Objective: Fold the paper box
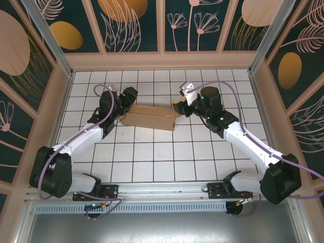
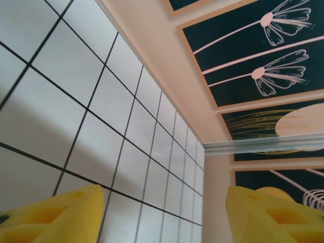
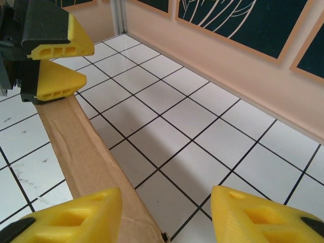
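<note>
The paper box [image 1: 152, 117] on the table [image 1: 162, 157]

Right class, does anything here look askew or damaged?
The paper box lies slanted across the floor tiles, and its folded layers sit offset, so their edges do not match. Nothing looks torn or spilled.

Brown cardboard box [image 1: 152, 117], partly folded.
Long and narrow, it lies slightly slanted on the white tiles [image 1: 152, 162], near the middle.
</note>
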